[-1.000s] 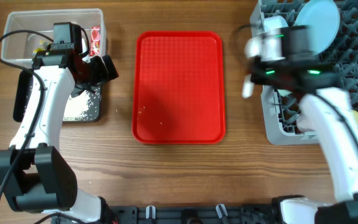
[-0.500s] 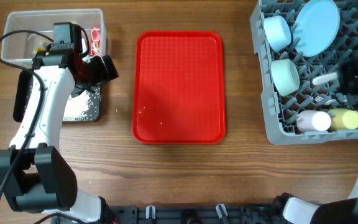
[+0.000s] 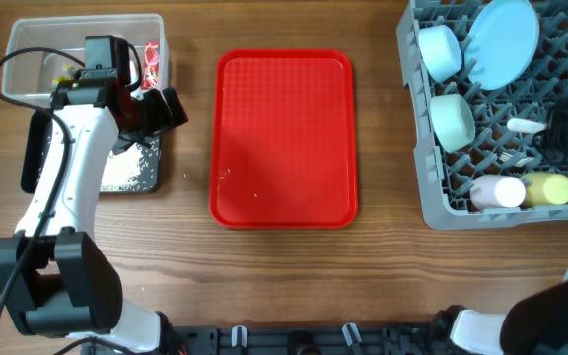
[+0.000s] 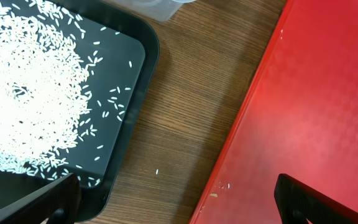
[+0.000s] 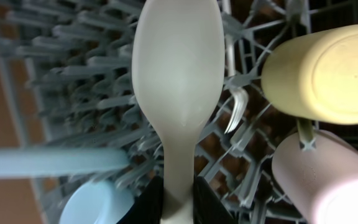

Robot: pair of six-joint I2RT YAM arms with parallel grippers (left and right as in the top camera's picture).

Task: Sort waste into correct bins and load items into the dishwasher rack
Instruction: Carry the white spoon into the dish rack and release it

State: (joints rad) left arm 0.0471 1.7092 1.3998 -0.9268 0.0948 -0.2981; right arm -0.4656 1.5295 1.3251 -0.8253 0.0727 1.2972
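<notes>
A white plastic spoon (image 5: 178, 81) is clamped by its handle in the right gripper (image 5: 178, 202), its bowl pointing out over the grey dishwasher rack (image 3: 430, 202). From above, the spoon hangs over the rack's right middle, just behind the yellow cup (image 3: 550, 187) and pink cup (image 3: 498, 190) lying in the rack's front row. A second ago the right arm crossed the rack's left edge. Now it sits at the rack's right side, uncovering the pale blue plate (image 3: 504, 41). Well left of the rack, the left gripper (image 4: 176, 199) has not moved, its jaws wide apart beside the black tray (image 4: 135, 62) of rice (image 4: 30, 93).
</notes>
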